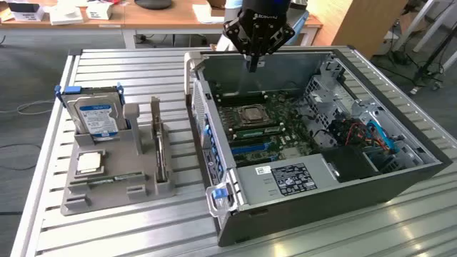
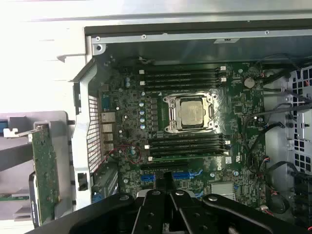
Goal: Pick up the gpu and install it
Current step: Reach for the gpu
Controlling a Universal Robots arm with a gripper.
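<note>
The gpu [image 1: 158,140] stands on edge in a slot of the grey holder [image 1: 107,187], on the exterior view's left of the open computer case [image 1: 400,176]. In the wrist view the gpu [image 2: 45,171] shows a green board face with a metal bracket, just outside the case wall. My gripper [image 1: 252,66] hangs over the back of the case, above the motherboard [image 1: 266,134], well apart from the gpu. Its fingers are shut with nothing between them. The gripper [image 2: 168,187] also shows in the wrist view, above the blue slots [image 2: 183,174] of the motherboard.
The holder also carries a hard drive [image 1: 98,115] with a blue-white label, a processor chip [image 1: 90,160] and a memory stick [image 1: 114,178]. Inside the case are a processor socket [image 2: 191,113], memory slots, cables and a power supply [image 1: 292,179]. Wooden desks stand behind the slatted table [image 1: 128,230].
</note>
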